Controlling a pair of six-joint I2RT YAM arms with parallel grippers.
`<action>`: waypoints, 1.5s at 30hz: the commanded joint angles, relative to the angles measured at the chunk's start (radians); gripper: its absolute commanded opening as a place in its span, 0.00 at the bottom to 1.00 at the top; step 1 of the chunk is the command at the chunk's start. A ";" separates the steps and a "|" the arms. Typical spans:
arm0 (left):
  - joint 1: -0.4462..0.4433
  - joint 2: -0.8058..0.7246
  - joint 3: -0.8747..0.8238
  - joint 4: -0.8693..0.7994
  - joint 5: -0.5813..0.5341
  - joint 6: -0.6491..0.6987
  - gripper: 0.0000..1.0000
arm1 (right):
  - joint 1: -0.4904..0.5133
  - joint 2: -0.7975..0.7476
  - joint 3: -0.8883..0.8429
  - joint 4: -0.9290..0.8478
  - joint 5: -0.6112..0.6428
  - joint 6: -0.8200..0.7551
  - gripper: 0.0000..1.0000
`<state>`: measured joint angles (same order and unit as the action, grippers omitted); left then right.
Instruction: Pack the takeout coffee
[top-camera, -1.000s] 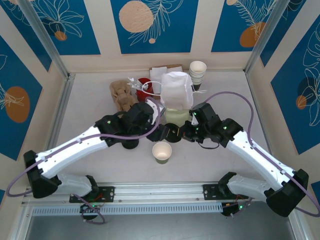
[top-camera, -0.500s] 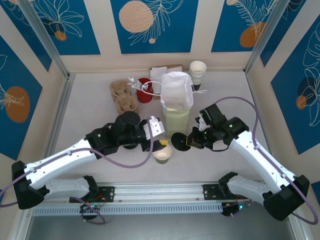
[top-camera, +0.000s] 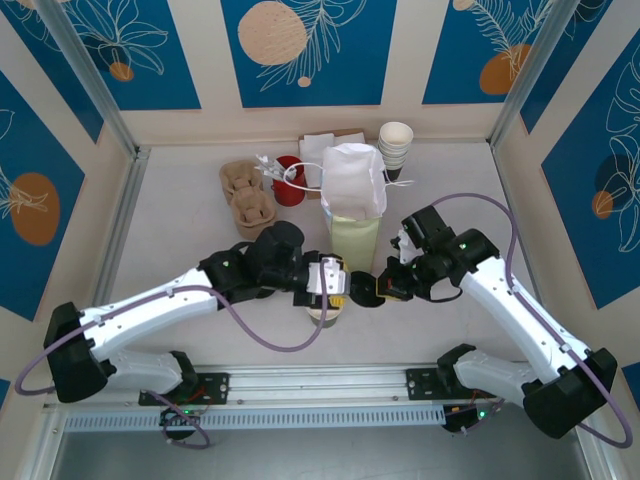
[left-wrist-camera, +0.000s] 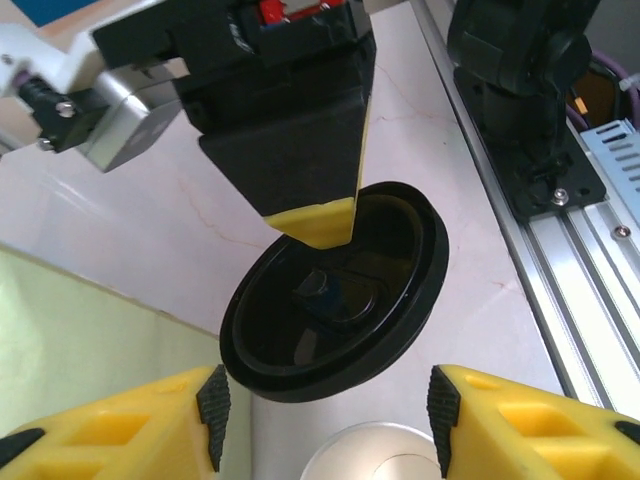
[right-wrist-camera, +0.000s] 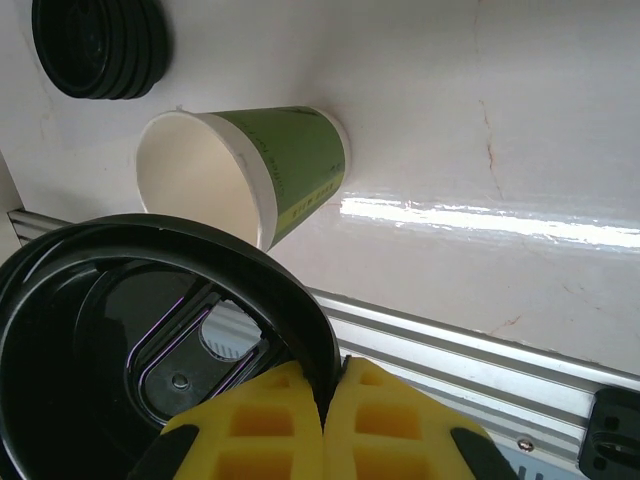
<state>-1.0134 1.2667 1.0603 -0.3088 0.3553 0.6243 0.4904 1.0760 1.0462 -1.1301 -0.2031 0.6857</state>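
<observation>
The takeout coffee cup (right-wrist-camera: 285, 165) has green sides and a cream inside, and stands lidless on the table. From above the cup (top-camera: 322, 311) sits partly under my left gripper (top-camera: 331, 284). A round black lid (left-wrist-camera: 335, 290) hangs tilted, with my right gripper (right-wrist-camera: 325, 385) shut on its rim. The lid (top-camera: 361, 287) and the right gripper (top-camera: 386, 287) are just right of the cup. My left gripper (left-wrist-camera: 325, 400) is open, its fingers on either side of the lid's near edge without touching it. The cup's rim (left-wrist-camera: 385, 452) shows low between them.
A pale green paper bag (top-camera: 354, 238) with a white top stands just behind the grippers. Stacked cream cups (top-camera: 396, 146), brown cup carriers (top-camera: 247, 196), a red item (top-camera: 289, 184) and napkins (top-camera: 320, 146) line the back. A stack of black lids (right-wrist-camera: 98, 45) lies left of the cup.
My left gripper has swung right over the cup and up to the lid, its jaws a little narrower. The right gripper with the lid has moved a short way in the last half second.
</observation>
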 joint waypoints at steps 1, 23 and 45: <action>-0.016 0.010 0.041 -0.015 0.065 0.077 0.55 | -0.006 0.006 0.026 -0.036 -0.044 -0.024 0.00; -0.045 0.077 0.076 -0.068 -0.019 0.182 0.37 | -0.006 0.042 0.037 -0.025 -0.076 -0.032 0.00; -0.122 0.106 0.089 -0.049 -0.265 0.243 0.16 | -0.006 0.030 0.038 -0.040 -0.095 -0.026 0.00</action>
<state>-1.1309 1.3739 1.1381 -0.4099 0.1284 0.8822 0.4782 1.1259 1.0492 -1.1534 -0.2150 0.6682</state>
